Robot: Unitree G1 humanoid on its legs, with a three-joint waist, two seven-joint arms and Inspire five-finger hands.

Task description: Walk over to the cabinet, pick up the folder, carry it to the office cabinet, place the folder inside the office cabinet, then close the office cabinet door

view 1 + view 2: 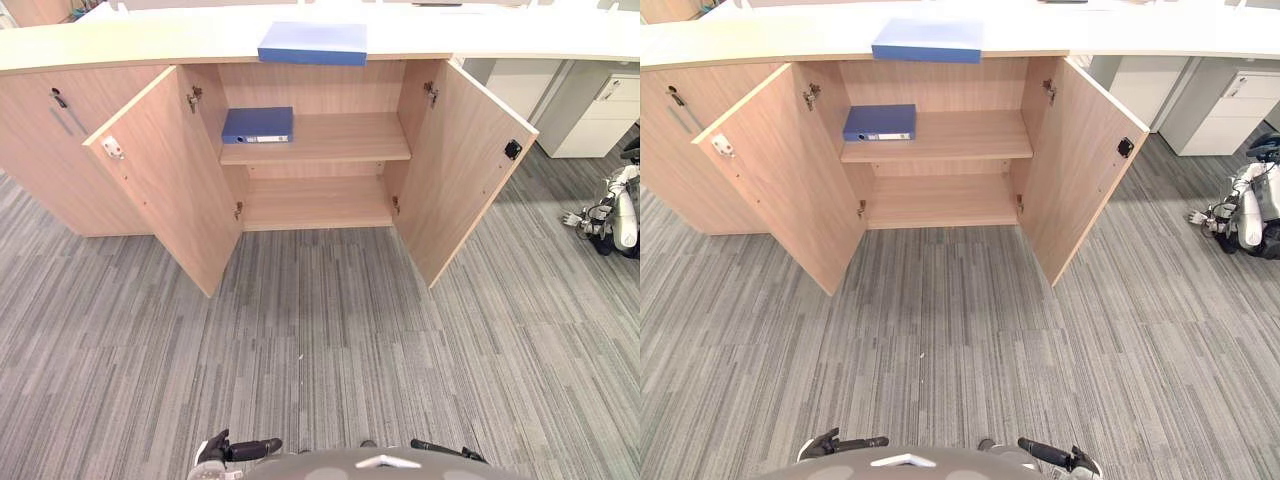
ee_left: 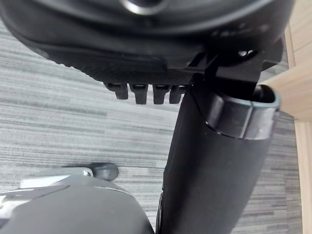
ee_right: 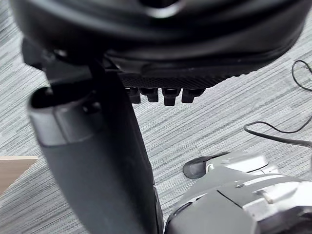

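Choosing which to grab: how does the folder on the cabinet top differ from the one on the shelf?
The top folder is lighter blue and looks larger; the shelf folder is darker, with a pale spine label. The top folder lies at the cabinet top's front edge; the shelf folder sits inside, on the upper shelf's left. Both lie flat.

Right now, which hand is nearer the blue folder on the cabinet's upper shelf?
Left. Both hands hang far back from the open cabinet, but the left hand lines up almost straight in front of the blue folder, while the right hand sits well off to its right.
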